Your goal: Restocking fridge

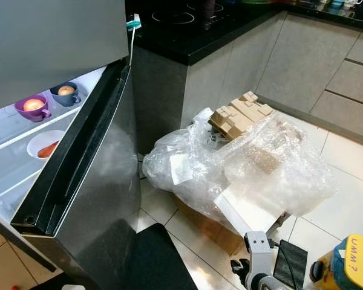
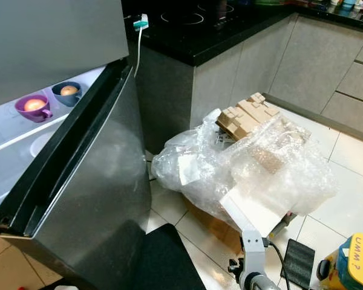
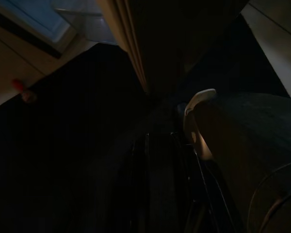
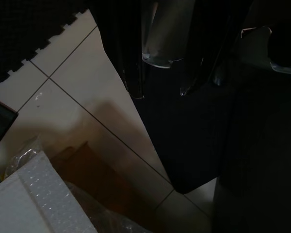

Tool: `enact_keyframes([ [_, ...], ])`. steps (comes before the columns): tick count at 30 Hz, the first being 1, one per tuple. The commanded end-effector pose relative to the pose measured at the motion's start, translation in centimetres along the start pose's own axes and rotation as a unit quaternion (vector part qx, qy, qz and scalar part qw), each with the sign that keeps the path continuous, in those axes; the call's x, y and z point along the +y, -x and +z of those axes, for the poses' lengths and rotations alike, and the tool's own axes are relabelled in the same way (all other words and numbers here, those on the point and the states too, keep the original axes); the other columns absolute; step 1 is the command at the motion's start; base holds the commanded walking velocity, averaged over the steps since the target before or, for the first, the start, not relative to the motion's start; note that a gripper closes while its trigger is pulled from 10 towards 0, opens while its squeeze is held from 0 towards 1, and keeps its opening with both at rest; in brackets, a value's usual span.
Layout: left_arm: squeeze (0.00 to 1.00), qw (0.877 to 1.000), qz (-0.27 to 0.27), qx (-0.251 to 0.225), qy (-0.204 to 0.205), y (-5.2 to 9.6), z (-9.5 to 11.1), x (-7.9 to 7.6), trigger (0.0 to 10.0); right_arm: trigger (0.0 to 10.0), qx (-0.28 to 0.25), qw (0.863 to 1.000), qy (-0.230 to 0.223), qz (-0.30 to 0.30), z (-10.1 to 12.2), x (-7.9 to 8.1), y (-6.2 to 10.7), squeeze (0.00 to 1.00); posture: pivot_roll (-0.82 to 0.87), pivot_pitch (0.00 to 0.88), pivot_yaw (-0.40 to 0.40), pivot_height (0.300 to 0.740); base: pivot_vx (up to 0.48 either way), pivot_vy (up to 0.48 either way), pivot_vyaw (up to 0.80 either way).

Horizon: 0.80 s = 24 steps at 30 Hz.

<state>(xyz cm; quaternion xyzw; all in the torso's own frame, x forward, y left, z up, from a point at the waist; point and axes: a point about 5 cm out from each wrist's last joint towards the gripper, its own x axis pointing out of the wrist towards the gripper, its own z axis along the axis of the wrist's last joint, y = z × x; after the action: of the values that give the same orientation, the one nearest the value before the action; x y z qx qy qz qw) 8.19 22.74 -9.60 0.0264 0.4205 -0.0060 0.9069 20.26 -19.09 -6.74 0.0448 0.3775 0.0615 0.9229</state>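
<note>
Step, my read: fridge (image 1: 97, 181) is open at the left of frame, nothing in hand yet, so this is between loads — the robot is looking for the next item.

Fridge door (image 1: 78, 145) swings out across the lower left. Lit shelves (image 1: 24, 136) at the upper left hold a purple cup (image 1: 33, 107) and a blue cup (image 1: 65, 93), each with something round and orange in it, plus a white bowl (image 1: 45, 145) one shelf down.

Bubble-wrap pile (image 1: 248, 169) sits on the tiled floor (image 1: 345, 199) at centre right, with a moulded cardboard insert (image 1: 239, 115) on top. No obvious stock there.

Yellow container (image 1: 351, 263) in the lower right corner is the likeliest pick.

Black worktop (image 1: 187, 30) with hob runs across the top, grey cabinets (image 1: 302, 60) at the upper right.

Right end effector (image 1: 257, 266) hangs low at bottom centre; its fingers stand open. Left arm moving, wrist view too dark to read.

Next: turn toward the lower right and reach down.
</note>
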Motion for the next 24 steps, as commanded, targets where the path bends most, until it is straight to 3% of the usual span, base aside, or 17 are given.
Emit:
enact_keyframes([
  [1, 0.0, 0.999, -0.028, 0.018, -0.001, 0.3, -1.2, -1.9, 10.0, 10.0, 0.015, 1.0, -0.009, -0.004, -0.9, -0.1, 0.2, 0.0, -0.07, 0.071, -0.042, 0.713, -0.266, 0.0, 0.0],
  [24, 0.0, 0.999, -0.024, 0.021, -0.001, 0.5, -1.3, -1.0, 10.0, 10.0, 0.017, 1.0, -0.013, -0.006, -1.0, -0.1, 0.3, 0.0, -0.07, 0.077, -0.037, 0.713, -0.279, 0.0, 0.0],
])
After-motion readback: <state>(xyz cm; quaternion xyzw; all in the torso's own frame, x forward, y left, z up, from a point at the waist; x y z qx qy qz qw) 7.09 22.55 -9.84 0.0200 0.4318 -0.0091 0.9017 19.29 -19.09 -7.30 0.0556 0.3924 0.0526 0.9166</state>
